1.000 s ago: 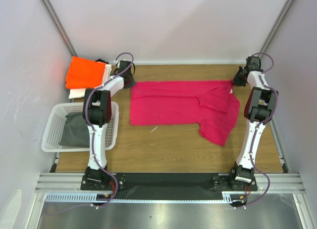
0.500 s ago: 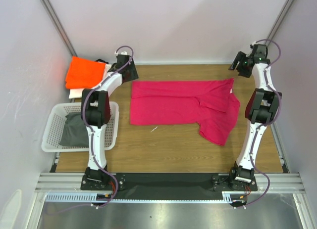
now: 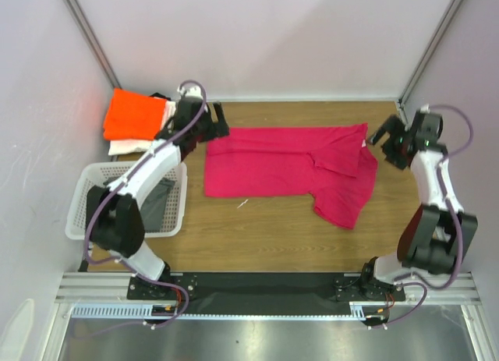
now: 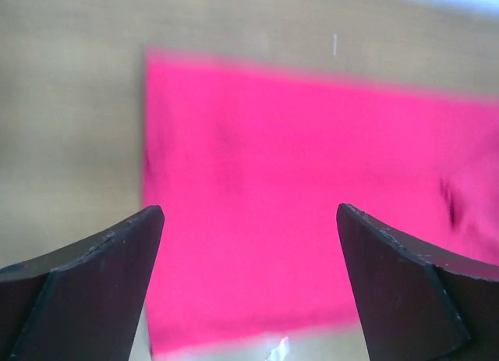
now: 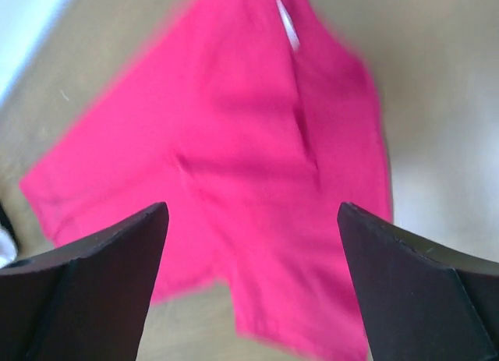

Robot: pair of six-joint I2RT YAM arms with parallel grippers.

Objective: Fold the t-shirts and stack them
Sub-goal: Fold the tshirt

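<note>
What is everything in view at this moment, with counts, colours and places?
pink t-shirt: one, magenta-pink, lying partly folded at table centre.
orange t-shirt: one, bright orange, folded, far-left corner, on the white one.
white t-shirt: one, white, folded, under the orange one.
basket: one, white lattice, table's left edge.
dark cloth: one, grey, inside the basket, partly hidden by the left arm.
table: one, wood-brown.
left arm: one, white and black, at the pink t-shirt's far-left corner, jaws open.
right arm: one, white and black, by its right edge, jaws open.
</note>
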